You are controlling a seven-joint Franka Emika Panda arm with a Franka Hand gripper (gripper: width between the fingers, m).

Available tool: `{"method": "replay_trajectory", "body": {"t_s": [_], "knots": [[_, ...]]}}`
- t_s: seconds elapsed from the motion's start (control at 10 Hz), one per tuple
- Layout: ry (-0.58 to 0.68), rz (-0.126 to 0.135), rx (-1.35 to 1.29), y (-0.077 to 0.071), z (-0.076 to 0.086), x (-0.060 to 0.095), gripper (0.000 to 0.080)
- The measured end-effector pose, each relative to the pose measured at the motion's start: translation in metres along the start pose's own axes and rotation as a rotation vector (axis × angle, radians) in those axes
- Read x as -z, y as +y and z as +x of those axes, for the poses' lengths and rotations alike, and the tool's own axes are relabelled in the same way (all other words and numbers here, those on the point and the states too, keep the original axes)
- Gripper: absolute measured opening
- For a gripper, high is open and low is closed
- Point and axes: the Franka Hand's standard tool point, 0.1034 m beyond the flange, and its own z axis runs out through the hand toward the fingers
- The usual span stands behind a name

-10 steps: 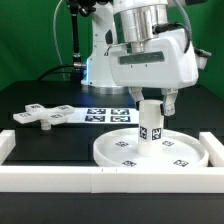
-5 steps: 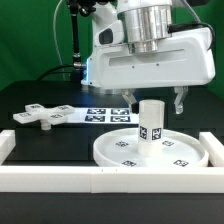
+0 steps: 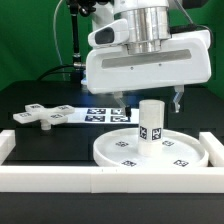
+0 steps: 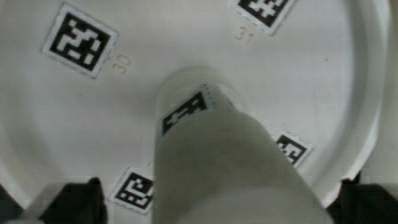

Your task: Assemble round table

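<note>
The short cylindrical leg (image 3: 150, 122) stands upright on the middle of the large rimmed round disc (image 3: 112, 153). My gripper (image 3: 150, 98) is open just above the leg's top, with one finger on each side and neither touching it. In the wrist view the leg (image 4: 222, 150) rises from the disc (image 4: 143, 60) towards the camera. My gripper (image 4: 217, 205) has dark fingertips (image 4: 71, 202) apart on both sides of it. The flat cross-shaped base (image 3: 40, 115) lies on the black table at the exterior view's left.
The marker board (image 3: 98, 113) lies behind the disc. Long white border rails run along the front (image 3: 100, 178), with ends at the exterior view's left (image 3: 8, 145) and right (image 3: 214, 145). The arm's base stands at the back.
My gripper has stayed open and not risen. Its fingers were around the leg and still are. The leg stays standing on the disc.
</note>
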Motion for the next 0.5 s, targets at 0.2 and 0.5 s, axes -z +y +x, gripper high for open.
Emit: {"method": "replay_trajectory", "body": {"t_s": [0.2, 0.5], "knots": [[-0.016, -0.024, 0.216, -0.005, 0.003, 0.002, 0.0648], [-0.034, -0.039, 0.481, -0.012, 0.008, 0.005, 0.0648]]}}
